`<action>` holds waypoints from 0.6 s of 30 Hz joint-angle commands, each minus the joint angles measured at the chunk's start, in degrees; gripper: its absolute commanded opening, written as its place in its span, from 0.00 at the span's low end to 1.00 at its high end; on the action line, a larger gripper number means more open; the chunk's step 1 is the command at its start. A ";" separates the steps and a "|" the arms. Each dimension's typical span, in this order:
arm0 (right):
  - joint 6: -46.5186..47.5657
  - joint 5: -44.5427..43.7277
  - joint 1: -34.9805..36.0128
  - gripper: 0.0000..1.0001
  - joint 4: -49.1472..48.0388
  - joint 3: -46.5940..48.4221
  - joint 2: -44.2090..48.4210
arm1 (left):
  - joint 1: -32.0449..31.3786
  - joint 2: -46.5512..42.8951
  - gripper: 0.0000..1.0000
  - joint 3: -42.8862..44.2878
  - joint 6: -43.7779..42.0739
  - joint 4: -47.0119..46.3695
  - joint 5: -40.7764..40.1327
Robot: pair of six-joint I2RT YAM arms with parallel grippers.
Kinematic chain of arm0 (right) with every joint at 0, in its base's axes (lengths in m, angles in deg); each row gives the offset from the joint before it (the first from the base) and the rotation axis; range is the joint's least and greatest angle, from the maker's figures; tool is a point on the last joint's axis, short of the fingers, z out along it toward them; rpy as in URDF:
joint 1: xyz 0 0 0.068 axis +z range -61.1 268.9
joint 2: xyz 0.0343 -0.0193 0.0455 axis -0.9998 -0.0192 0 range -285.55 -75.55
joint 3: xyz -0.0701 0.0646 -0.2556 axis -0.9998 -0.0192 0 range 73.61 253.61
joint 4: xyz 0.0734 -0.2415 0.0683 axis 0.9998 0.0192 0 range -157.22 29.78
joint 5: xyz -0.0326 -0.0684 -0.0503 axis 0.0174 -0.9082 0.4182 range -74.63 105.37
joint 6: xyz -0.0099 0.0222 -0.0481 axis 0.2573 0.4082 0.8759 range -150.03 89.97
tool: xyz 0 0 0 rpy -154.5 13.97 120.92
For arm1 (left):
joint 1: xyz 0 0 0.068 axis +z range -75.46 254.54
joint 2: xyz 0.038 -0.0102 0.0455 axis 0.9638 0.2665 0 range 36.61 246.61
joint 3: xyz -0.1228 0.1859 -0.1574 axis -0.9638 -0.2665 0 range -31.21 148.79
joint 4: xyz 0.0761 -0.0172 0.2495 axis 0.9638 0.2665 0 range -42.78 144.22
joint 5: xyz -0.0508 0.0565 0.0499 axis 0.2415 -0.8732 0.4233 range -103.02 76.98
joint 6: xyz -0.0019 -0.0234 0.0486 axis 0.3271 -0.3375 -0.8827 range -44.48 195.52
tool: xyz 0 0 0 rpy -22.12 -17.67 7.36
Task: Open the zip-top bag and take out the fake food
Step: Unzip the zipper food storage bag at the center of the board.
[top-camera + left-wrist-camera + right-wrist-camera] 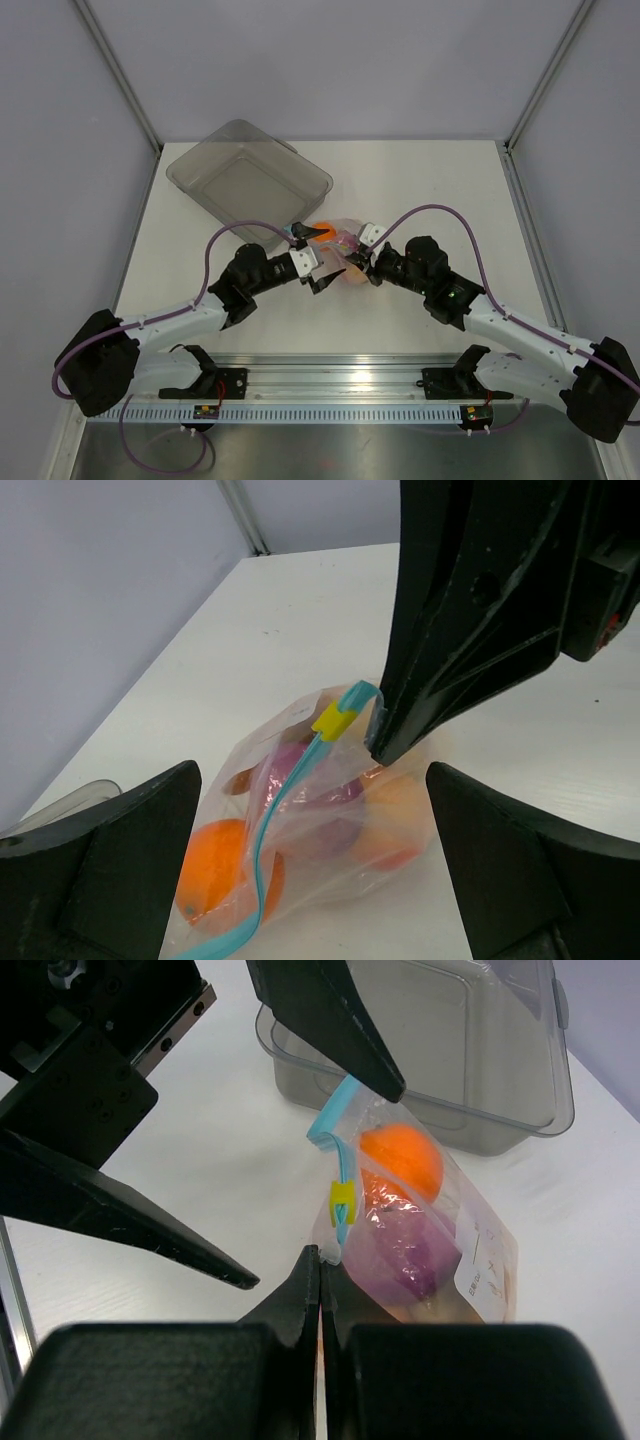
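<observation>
The zip-top bag [410,1230] lies mid-counter [420,190], fake food [402,1157] inside: probably light, slippery film (stiffest along its zip strip [290,800]). The right pincer [321,1260] pinches one corner; the left pincer [310,780] gapes wide, best taking the opposite lip.

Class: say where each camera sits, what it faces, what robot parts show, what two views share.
Top external: above, behind; faces table; left arm, right arm, bag between.
Left wrist: faces bag; open left gripper frames it, right gripper pinches it.
Right wrist: faces bag, tray; own shut gripper below.
Shared: wrist views both show the yellow slider.
</observation>
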State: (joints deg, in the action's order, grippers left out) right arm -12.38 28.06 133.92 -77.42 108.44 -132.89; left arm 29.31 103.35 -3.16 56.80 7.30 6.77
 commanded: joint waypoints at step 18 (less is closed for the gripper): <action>2.04 3.65 0.60 0.00 3.86 3.05 -0.22 | 2.43 -3.55 0.99 2.18 -6.15 1.51 14.75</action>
State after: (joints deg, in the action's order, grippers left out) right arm -11.64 29.72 133.94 -74.42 108.79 -132.71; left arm 31.49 101.17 -2.66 51.33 11.65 18.16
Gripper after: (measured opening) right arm 0.010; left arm 0.988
